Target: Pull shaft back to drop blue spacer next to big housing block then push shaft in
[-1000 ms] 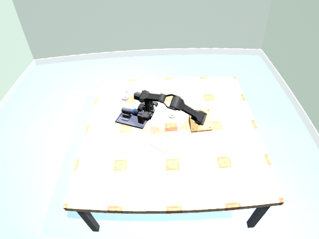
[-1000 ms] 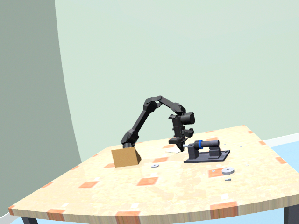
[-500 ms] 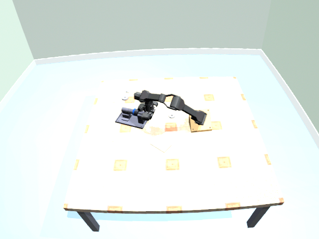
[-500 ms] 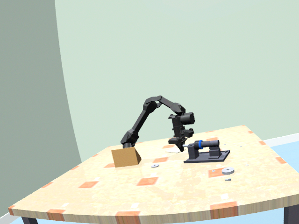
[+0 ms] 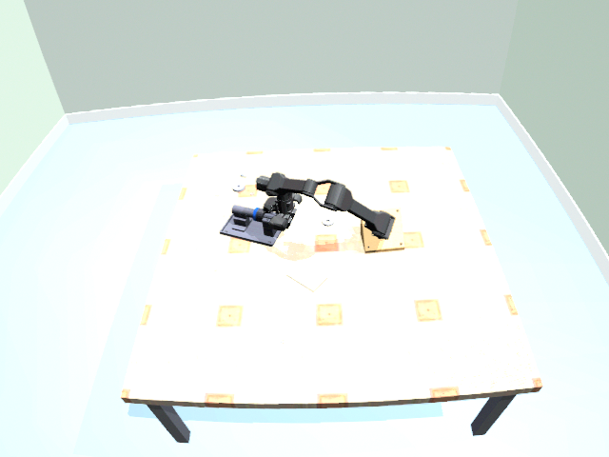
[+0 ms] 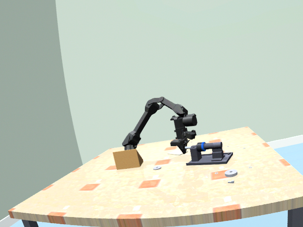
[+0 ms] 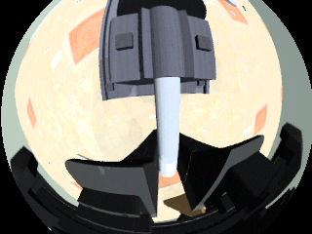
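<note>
A dark fixture stands on a dark base plate [image 6: 210,158] on the table. A pale steel shaft [image 7: 168,124] sticks out of the big housing block [image 7: 158,49] toward me. A blue spacer [image 6: 202,146] sits on the shaft next to the housing block, with a dark sleeve [image 6: 212,145] beyond it; the spacer also shows in the top view [image 5: 256,213]. My gripper [image 7: 162,132] is shut on the free end of the shaft; it also shows in the exterior view [image 6: 183,147].
A tan wooden block [image 6: 127,158] holds the arm's base. Grey washers [image 6: 230,173] [image 6: 156,167] and a small bolt [image 6: 230,181] lie loose on the table near the fixture. A pale sheet [image 5: 307,281] lies flat in front of the arm.
</note>
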You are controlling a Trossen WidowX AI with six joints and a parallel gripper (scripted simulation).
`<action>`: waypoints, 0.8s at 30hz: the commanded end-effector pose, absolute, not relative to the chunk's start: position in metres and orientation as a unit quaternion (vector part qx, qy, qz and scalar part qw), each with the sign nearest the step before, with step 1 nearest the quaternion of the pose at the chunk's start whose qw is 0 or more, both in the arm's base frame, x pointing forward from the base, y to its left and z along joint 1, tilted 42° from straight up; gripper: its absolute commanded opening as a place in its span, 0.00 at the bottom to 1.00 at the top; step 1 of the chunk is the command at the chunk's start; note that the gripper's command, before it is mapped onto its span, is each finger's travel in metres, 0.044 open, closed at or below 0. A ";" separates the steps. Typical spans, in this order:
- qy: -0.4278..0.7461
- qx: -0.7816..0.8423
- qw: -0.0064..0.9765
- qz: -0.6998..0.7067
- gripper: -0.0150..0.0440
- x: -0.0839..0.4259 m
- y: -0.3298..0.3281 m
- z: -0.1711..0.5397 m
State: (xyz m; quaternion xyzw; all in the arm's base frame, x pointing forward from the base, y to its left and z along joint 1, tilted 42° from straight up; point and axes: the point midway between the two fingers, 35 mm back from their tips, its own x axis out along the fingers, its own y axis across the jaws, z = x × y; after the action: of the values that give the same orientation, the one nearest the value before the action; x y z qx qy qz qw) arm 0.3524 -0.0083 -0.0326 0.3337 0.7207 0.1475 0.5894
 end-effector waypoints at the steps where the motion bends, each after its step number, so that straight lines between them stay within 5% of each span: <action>1: 0.721 0.332 0.590 0.149 0.25 0.352 -0.008 -0.032; 24: 0.721 0.332 0.590 0.149 0.25 0.350 -0.008 -0.031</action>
State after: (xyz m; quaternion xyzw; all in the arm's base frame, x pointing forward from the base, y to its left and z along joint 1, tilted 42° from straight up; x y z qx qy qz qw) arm 0.3505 -0.0080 -0.0321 0.3337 0.7208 0.1475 0.5894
